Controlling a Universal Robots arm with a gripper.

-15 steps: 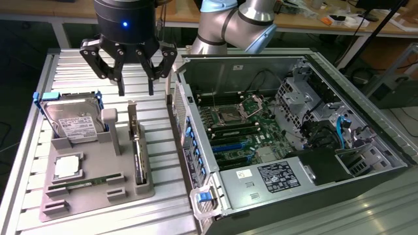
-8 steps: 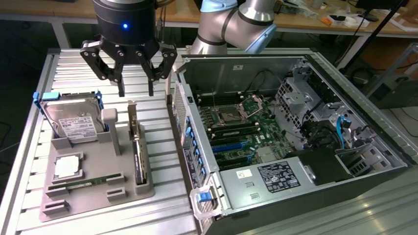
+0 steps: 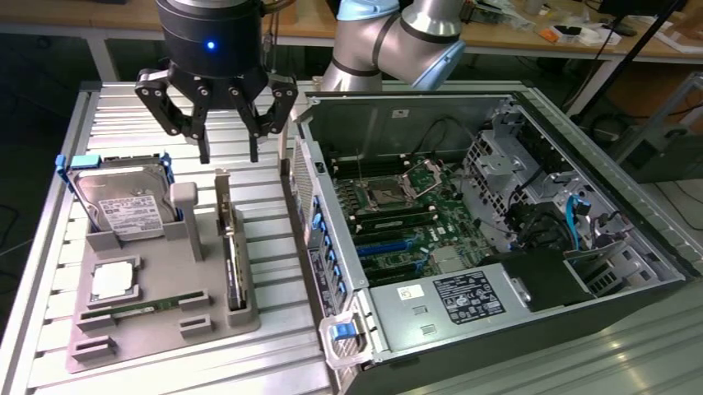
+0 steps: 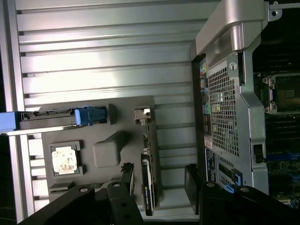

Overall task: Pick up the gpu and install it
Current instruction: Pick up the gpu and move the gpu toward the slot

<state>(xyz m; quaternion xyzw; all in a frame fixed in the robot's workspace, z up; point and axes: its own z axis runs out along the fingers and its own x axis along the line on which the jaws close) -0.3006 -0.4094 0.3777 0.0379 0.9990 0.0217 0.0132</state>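
Note:
The gpu (image 3: 233, 263) is a thin dark card standing on its long edge in a slot of the grey holder (image 3: 209, 325), its metal bracket end toward the far side. In the wrist view the gpu (image 4: 148, 180) lies between my two black fingers (image 4: 127, 176). My gripper (image 3: 229, 155) hangs open just above the card's far end, touching nothing; in the wrist view the gripper (image 4: 159, 185) straddles the card with room on both sides.
The grey holder also carries a silver hard drive (image 3: 121, 202) with blue rails, a CPU (image 3: 115, 281) and a green memory stick (image 3: 143, 309). An open computer case (image 3: 495, 239) stands at the exterior view's right, close beside the holder, motherboard slots (image 3: 384, 247) exposed.

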